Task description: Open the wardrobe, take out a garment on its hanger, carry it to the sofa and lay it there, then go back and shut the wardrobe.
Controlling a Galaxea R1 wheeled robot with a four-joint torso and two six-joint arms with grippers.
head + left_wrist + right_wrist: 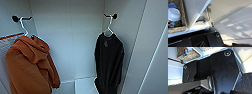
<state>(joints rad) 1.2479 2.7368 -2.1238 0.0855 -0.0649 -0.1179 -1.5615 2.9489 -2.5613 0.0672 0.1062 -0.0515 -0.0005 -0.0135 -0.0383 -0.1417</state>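
A: Where does the garment hang?

B: In the head view the wardrobe (72, 37) stands open, its white interior facing the camera. The black garment (108, 63) hangs at about three o'clock, on a white hanger (109, 28) hooked over a dark peg (113, 16) on the right inner wall. Its hem drops to the lower edge of the view.

A: And on the other side?

B: At about eight o'clock hangs a rust-orange hooded garment (30, 67), on its own white hanger (23, 27) from a dark peg (15, 18) on the left wall. The two garments are well apart, with bare back panel between them. Behind the orange one, at nine o'clock, a pale mesh panel with an orange top edge (7, 42) shows.

A: Anything at the bottom?

B: A white ledge or shelf (85, 86) at six o'clock, just beside the black garment's lower part.

A: What do the wrist views give?

B: The left wrist view shows a white door panel (230, 18) seen edge-on, a woven basket (179, 15) and a white bowl (173, 14) in it. The right wrist view shows another woven basket (186, 54) holding something blue (186, 51).

A: The jaws?

B: For either arm I cannot tell whether the jaws are spread or pressed together.
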